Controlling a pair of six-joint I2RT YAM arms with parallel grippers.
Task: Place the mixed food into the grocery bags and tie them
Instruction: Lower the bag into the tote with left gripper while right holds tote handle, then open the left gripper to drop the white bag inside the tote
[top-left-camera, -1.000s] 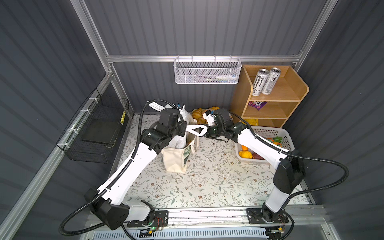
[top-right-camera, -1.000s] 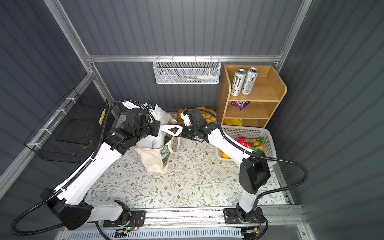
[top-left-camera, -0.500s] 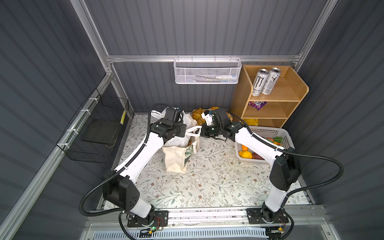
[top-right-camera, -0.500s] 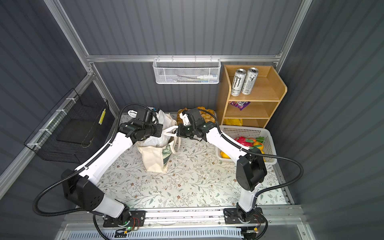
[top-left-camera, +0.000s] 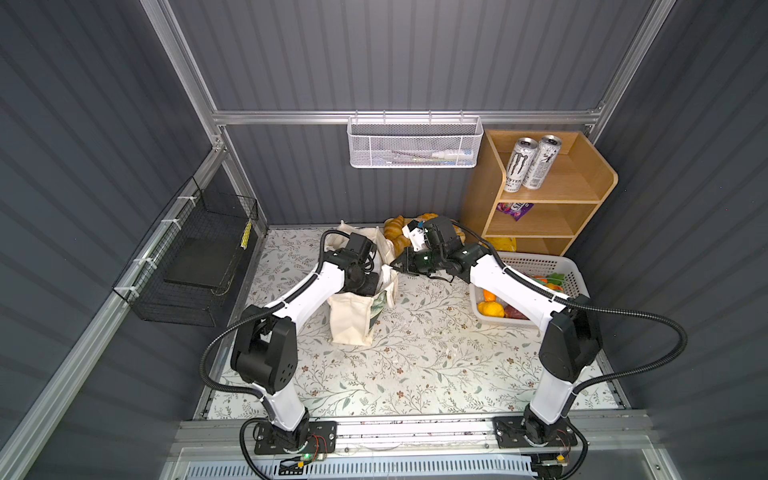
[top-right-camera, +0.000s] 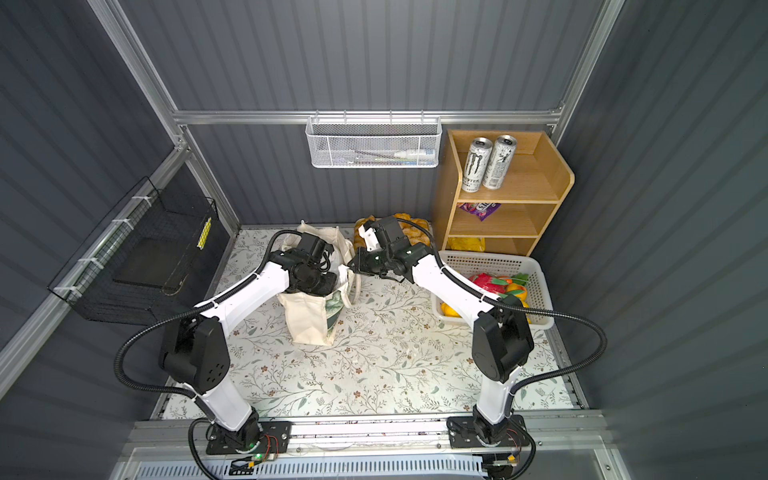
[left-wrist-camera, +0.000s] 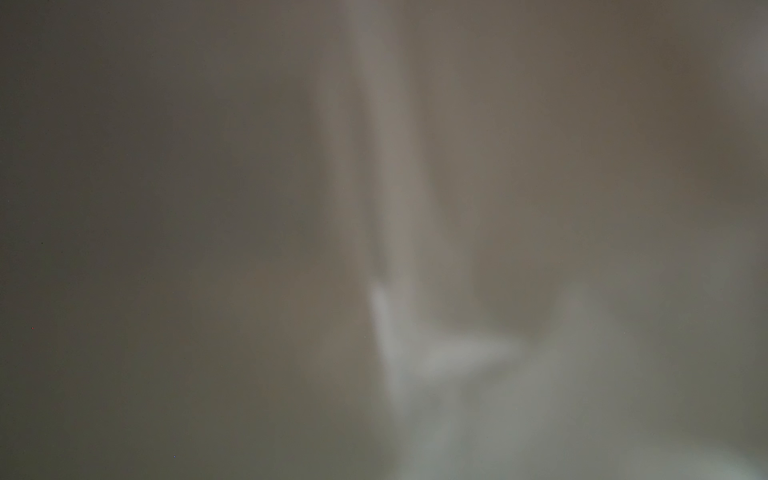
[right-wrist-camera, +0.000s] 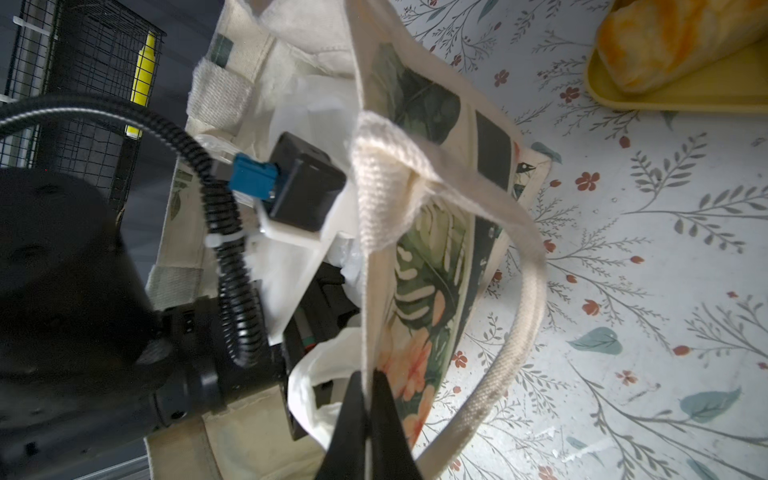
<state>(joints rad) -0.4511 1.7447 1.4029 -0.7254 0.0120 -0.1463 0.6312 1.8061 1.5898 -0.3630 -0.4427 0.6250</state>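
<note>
Fingers (right-wrist-camera: 347, 432) of the right gripper (right-wrist-camera: 366, 384) are pinched together on the top rim of the canvas tote (right-wrist-camera: 419, 266), where a second ago they stood apart in the air beside a white loop handle. That loop of the white plastic bag (right-wrist-camera: 309, 116), then held out from the tote toward 3 o'clock, has gone from both top views. The crinkled plastic now lies inside the tote's mouth, some of it just beside the right fingers. The left gripper (right-wrist-camera: 328, 299) has come down from above the tote into its mouth. Its fingers are hidden behind the canvas wall and closed, and what they hold cannot be told, since the left wrist view is only a pale blur. The left arm (top-left-camera: 307, 297) has changed too: its elbow, out to the left of its base before, is now farther forward. With the arm bases at 6 o'clock, the tote stands upright on the flowered surface (top-left-camera: 415, 365) at about 10 o'clock, in the same spot as before, with one cream strap (right-wrist-camera: 515, 316) hanging loose outside its printed wall. Toy produce (top-left-camera: 490, 309), orange, red and green, lies unmoved in the white basket (top-left-camera: 536, 262) at 3 o'clock, well apart from the tote. Bread rolls (top-left-camera: 395, 232) sit at 12 o'clock, just behind the right gripper, and the wooden shelf (top-left-camera: 552, 195) with two drink cans (top-left-camera: 532, 162) stands at 1 o'clock.
</note>
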